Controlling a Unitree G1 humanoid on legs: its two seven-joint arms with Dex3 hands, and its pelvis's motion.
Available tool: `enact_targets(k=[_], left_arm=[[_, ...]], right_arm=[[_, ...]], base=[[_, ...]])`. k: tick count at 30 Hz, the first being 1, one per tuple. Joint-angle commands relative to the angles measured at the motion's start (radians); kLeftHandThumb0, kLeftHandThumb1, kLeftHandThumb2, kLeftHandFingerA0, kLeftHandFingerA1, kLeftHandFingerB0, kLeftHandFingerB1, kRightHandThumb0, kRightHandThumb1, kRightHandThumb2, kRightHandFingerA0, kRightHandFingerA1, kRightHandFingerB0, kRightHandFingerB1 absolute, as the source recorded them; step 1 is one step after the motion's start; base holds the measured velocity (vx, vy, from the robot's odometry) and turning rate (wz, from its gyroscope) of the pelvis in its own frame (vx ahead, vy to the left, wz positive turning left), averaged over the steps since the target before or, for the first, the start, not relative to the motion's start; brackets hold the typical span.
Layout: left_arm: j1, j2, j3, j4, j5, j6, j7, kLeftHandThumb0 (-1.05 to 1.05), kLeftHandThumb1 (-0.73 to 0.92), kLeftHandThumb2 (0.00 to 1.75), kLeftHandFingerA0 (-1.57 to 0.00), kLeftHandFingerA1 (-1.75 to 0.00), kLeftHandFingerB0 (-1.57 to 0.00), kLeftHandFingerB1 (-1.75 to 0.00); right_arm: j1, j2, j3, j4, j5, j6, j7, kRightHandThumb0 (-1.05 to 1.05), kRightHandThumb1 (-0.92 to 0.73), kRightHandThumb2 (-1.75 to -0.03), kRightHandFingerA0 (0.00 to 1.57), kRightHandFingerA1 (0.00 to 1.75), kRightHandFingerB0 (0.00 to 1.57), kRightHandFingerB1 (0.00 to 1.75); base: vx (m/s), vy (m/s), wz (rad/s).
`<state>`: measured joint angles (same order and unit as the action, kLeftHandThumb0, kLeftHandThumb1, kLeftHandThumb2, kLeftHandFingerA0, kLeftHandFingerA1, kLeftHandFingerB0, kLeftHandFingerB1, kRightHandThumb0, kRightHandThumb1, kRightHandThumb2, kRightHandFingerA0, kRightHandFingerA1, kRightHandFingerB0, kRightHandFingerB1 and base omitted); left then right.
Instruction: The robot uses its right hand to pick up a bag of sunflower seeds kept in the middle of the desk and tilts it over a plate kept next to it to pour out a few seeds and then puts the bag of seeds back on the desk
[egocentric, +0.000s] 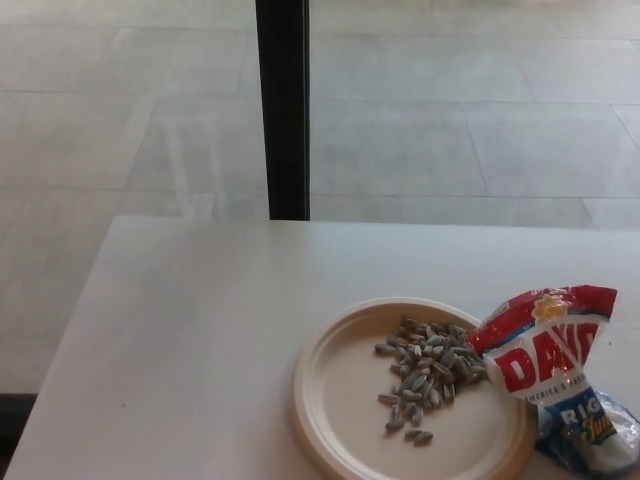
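Note:
A red, white and blue bag of sunflower seeds (556, 372) lies on the white desk (200, 340) at the right, its open top resting over the rim of the plate. The beige plate (340, 420) sits left of the bag and holds a pile of several grey seeds (424, 374) in its right half. Neither of my hands shows in the head view.
A black vertical post (283, 108) stands beyond the desk's far edge, over a grey tiled floor. The desk's left edge runs diagonally from the far corner toward the lower left.

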<state>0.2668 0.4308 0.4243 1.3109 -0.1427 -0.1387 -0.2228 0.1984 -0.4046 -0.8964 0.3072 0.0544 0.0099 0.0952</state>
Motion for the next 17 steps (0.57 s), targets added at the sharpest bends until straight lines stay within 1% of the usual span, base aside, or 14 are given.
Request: enact_targets(k=[1,2,3,4,5,8,9,10,11,12,13,14,15,17], left_arm=[[0.012,-0.005,0.04,0.008,-0.04,-0.015,0.027,-1.0,0.92,0.68,-0.59,-0.67,-0.46,-0.42],[0.012,-0.005,0.04,0.009,-0.039,-0.014,0.028,-0.99,0.92,0.68,-0.59,-0.65,-0.46,-0.42],[0.011,-0.004,0.045,0.009,-0.043,-0.011,0.027,-0.98,0.92,0.67,-0.59,-0.64,-0.47,-0.42],[0.01,-0.004,0.051,0.009,-0.048,-0.008,0.023,-0.98,0.92,0.68,-0.59,-0.65,-0.46,-0.42],[0.011,-0.006,0.051,0.009,-0.047,-0.016,0.011,-0.98,0.92,0.69,-0.59,-0.64,-0.43,-0.41],[0.02,-0.001,0.056,0.008,-0.048,-0.023,-0.004,-1.05,0.91,0.67,-0.58,-0.62,-0.43,-0.4],[0.021,-0.001,0.056,0.007,-0.046,-0.025,-0.004,-1.05,0.91,0.67,-0.58,-0.62,-0.43,-0.4],[0.021,0.002,0.049,0.006,-0.036,-0.029,0.003,-1.05,0.92,0.7,-0.56,-0.59,-0.41,-0.39],[0.021,0.007,0.044,0.006,-0.028,-0.031,0.002,-1.05,0.92,0.7,-0.56,-0.59,-0.41,-0.39],[0.018,0.008,0.043,0.007,-0.026,-0.027,0.004,-0.98,0.73,1.19,-0.53,-0.67,-0.29,-0.48],[0.014,0.009,0.042,0.009,-0.024,-0.021,0.007,-0.98,0.73,1.19,-0.53,-0.67,-0.29,-0.48],[0.014,0.009,0.045,0.009,-0.026,-0.018,0.006,-1.01,0.92,0.71,-0.59,-0.67,-0.38,-0.39],[0.009,0.009,0.049,0.009,-0.031,-0.006,0.007,-0.98,0.92,0.7,-0.62,-0.75,-0.38,-0.38],[0.004,0.009,0.05,0.01,-0.032,0.004,0.01,-0.98,0.92,0.7,-0.62,-0.75,-0.38,-0.38]], right_arm=[[-0.097,0.022,-0.347,0.581,0.377,-0.036,-0.187,-1.05,-0.65,-1.04,0.0,0.57,0.0,0.51],[-0.098,0.023,-0.356,0.599,0.387,-0.028,-0.185,-0.91,-0.9,-0.51,0.0,0.0,0.0,0.09],[-0.097,0.021,-0.359,0.624,0.388,-0.026,-0.177,-1.0,-0.63,-1.04,0.0,0.56,0.0,0.51],[-0.091,0.017,-0.358,0.649,0.383,-0.025,-0.169,-0.9,-0.84,-0.62,0.0,0.27,0.0,0.09],[-0.092,0.014,-0.377,0.673,0.404,-0.023,-0.146,-1.02,-0.61,-1.03,0.0,0.6,0.0,0.49],[-0.081,0.015,-0.38,0.707,0.409,-0.025,-0.093,-1.01,-0.6,-1.06,0.0,0.68,0.0,0.59],[-0.073,0.017,-0.375,0.723,0.402,-0.031,-0.068,-1.01,-0.6,-1.06,0.0,0.68,0.0,0.59],[-0.059,0.024,-0.353,0.735,0.382,-0.031,-0.034,-0.98,-0.8,-0.64,0.0,0.51,0.0,0.51],[-0.051,0.02,-0.328,0.765,0.358,-0.024,-0.006,-0.98,-0.8,-0.64,0.0,0.51,0.0,0.51],[-0.044,0.018,-0.307,0.786,0.34,-0.027,0.02,-1.03,-0.58,-1.06,0.0,0.6,0.0,0.54],[-0.032,0.019,-0.275,0.808,0.312,-0.027,0.055,-1.03,-0.58,-1.06,0.0,0.6,0.0,0.54],[-0.026,0.021,-0.257,0.814,0.295,-0.035,0.057,-1.05,-0.59,-1.06,0.0,0.65,0.0,0.56],[-0.007,0.033,-0.202,0.818,0.245,-0.051,0.072,-0.96,-0.54,-1.02,0.0,0.65,0.0,0.55],[0.005,0.04,-0.157,0.828,0.209,-0.065,0.094,-0.96,-0.54,-1.02,0.0,0.65,0.0,0.55]], base=[[0.0,0.0,0.0],[0.0,0.0,0.0],[0.0,0.0,0.0],[0.0,0.0,0.0],[0.0,0.0,0.0],[0.0,0.0,0.0],[0.0,0.0,0.0],[0.0,0.0,0.0],[0.0,0.0,0.0],[0.0,0.0,0.0],[0.0,0.0,0.0],[0.0,0.0,0.0],[0.0,0.0,0.0],[0.0,0.0,0.0]])
